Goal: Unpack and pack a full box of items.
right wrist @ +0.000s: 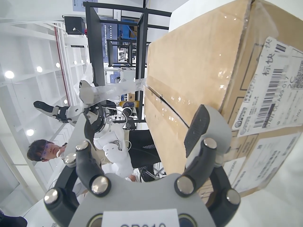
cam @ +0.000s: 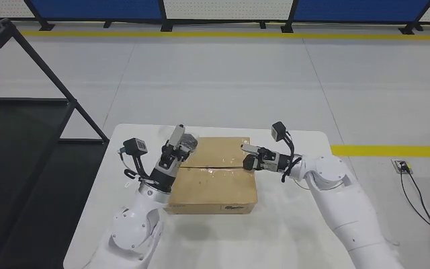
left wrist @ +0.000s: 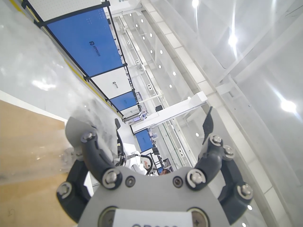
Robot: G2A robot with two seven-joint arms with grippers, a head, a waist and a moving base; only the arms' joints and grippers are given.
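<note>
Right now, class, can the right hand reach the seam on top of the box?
Probably yes: the open right hand sits at the box's end, with nothing between it and the seam.

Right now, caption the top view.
Cardboard box on a white table between the left gripper, stuck with tape, and right gripper.

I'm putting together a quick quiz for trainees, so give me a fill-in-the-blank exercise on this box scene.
1. The cardboard box sits on a ___ table.
2. The box's top flaps are ___.
3. A crumpled strip of clear ___ clings to the left gripper.
4. The right gripper is beside the box's labelled end, its jaws ___ and holding nothing.

Missing words: white; closed; tape; open.
</note>
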